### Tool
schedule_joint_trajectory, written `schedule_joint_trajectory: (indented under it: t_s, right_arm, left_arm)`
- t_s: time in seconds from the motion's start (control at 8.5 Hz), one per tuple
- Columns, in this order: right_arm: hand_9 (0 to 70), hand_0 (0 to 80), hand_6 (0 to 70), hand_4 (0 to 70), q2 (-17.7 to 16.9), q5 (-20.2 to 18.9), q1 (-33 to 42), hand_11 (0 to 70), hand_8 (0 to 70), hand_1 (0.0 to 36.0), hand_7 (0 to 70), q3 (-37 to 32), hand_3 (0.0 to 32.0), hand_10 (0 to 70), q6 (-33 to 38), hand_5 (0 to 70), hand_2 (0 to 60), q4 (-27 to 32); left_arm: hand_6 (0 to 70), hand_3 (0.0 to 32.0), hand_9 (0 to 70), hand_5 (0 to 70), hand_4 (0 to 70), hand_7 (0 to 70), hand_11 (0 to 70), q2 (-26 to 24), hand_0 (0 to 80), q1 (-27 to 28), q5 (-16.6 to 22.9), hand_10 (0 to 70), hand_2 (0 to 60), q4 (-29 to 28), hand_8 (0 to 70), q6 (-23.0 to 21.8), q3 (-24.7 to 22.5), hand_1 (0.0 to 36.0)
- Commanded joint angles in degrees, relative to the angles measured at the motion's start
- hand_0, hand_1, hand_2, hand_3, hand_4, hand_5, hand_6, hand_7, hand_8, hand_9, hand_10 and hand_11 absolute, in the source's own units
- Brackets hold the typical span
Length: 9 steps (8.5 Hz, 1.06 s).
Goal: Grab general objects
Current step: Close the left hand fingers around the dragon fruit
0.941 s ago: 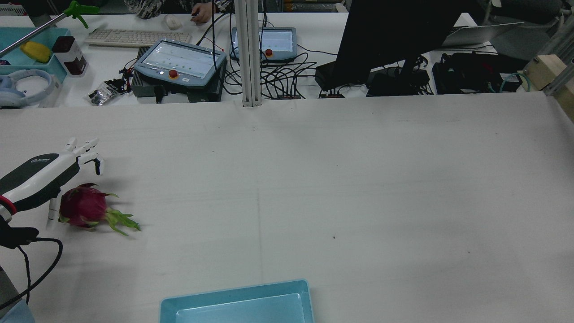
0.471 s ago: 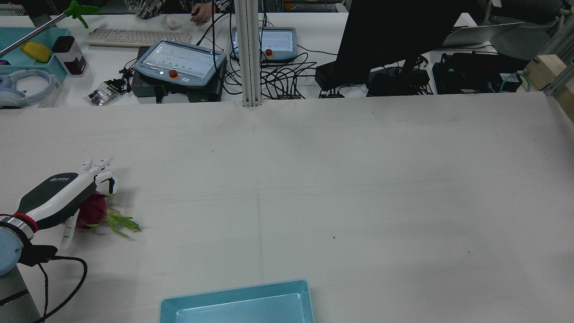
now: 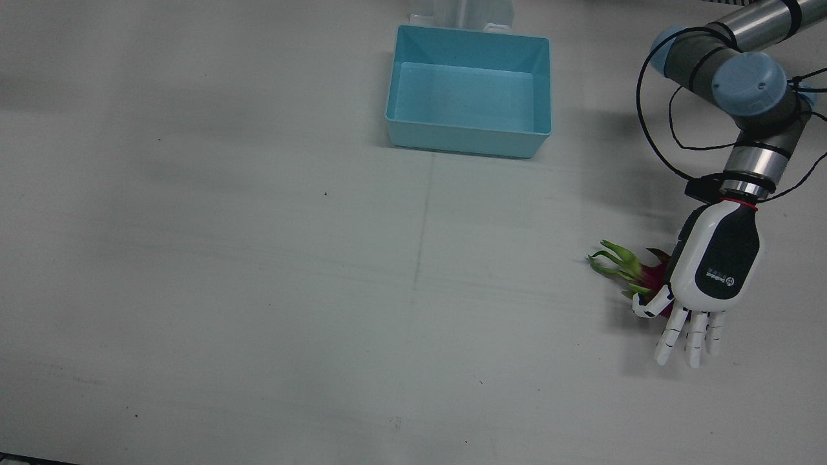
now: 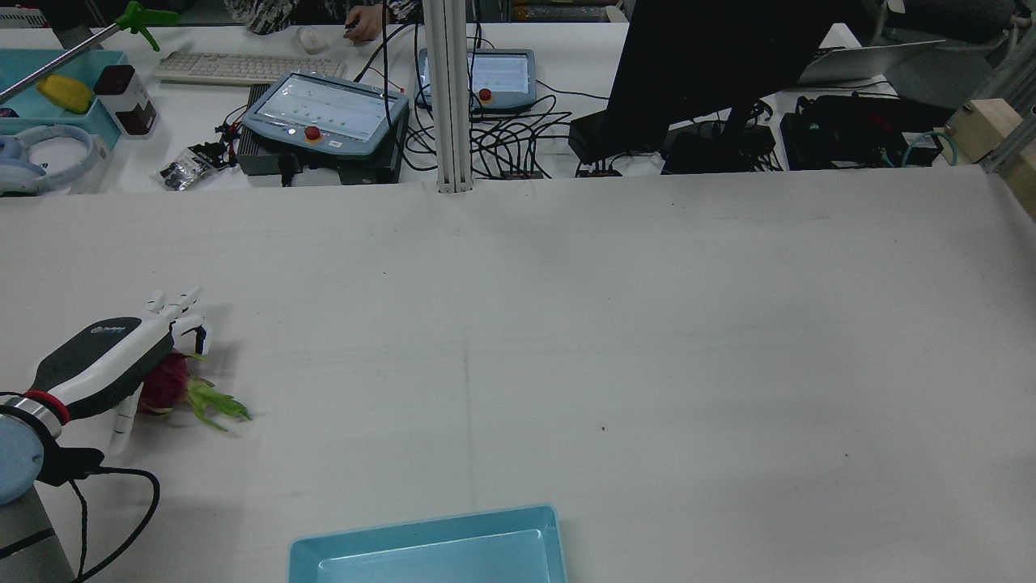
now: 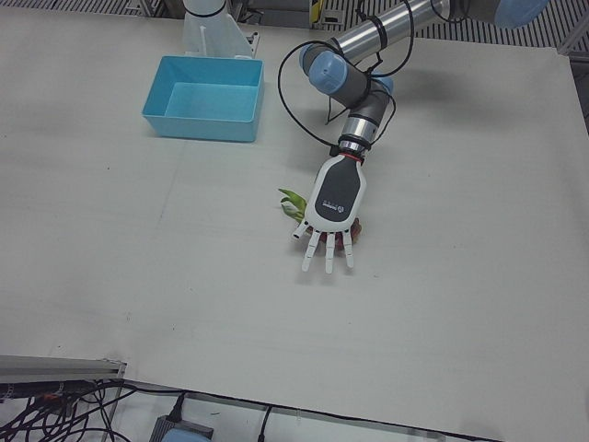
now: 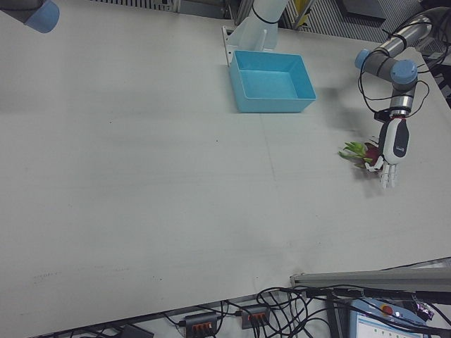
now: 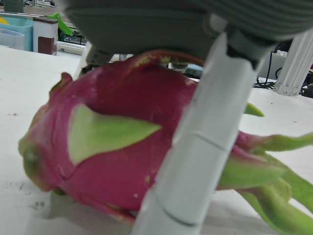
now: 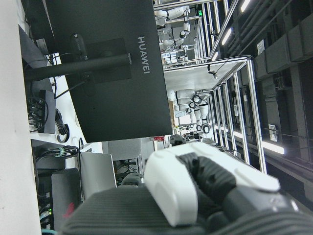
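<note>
Since half-second ago, left robot hand [image 3: 707, 274] barely lower over dragon fruit [image 4: 164, 383], fingers [image 3: 678, 330] splayed wide, not gripping.

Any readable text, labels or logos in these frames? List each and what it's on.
"HUAWEI": on the back of the black monitor, right hand view.
Logo and small print on the back of the left hand: too small to read.
Teach pendant screen: blurred, unreadable.
Nothing else legible.

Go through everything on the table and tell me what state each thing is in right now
Red dragon fruit with green scales: lying on the table under the left hand.
Left hand: over the fruit, fingers spread, not yet closed.
Light blue plastic bin: upright, empty.
Right hand: away from the table; state unclear.
</note>
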Motion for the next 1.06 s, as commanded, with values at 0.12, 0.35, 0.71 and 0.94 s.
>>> schedule_joint_trajectory:
  t_s: [0.12, 0.35, 0.71, 0.94]
  right_arm:
    - [0.0, 0.0, 0.0, 0.0, 0.0, 0.0, 0.0, 0.0, 0.0, 0.0, 0.0, 0.0, 0.0, 0.0, 0.0, 0.0, 0.0, 0.1]
    - [0.0, 0.0, 0.0, 0.0, 0.0, 0.0, 0.0, 0.0, 0.0, 0.0, 0.0, 0.0, 0.0, 0.0, 0.0, 0.0, 0.0, 0.0]
    - [0.0, 0.0, 0.0, 0.0, 0.0, 0.0, 0.0, 0.0, 0.0, 0.0, 0.0, 0.0, 0.0, 0.0, 0.0, 0.0, 0.0, 0.0]
    - [0.0, 0.0, 0.0, 0.0, 0.1, 0.0, 0.0, 0.0, 0.0, 0.0, 0.0, 0.0, 0.0, 0.0, 0.0, 0.0, 0.0, 0.0]
  left_arm:
    - [0.0, 32.0, 2.1, 70.0, 0.0, 17.2, 7.8, 0.0, 80.0, 0.0, -0.1, 2.4, 0.7, -0.2, 11.1, 0.1, 1.0, 36.0]
    - [0.2, 26.0, 7.9, 70.0, 0.0, 30.7, 19.8, 0.0, 80.0, 0.0, 0.0, 10.8, 6.4, -0.3, 15.9, 0.1, 1.4, 36.0]
    - [12.8, 18.4, 20.4, 70.0, 0.0, 46.5, 27.9, 0.0, 80.0, 0.0, 0.0, 16.7, 14.5, -0.3, 24.1, 0.1, 1.3, 36.0]
    - [20.9, 16.2, 33.0, 70.0, 0.0, 61.2, 39.6, 0.0, 80.0, 0.0, 0.0, 24.8, 14.4, -0.3, 32.6, 0.1, 1.4, 36.0]
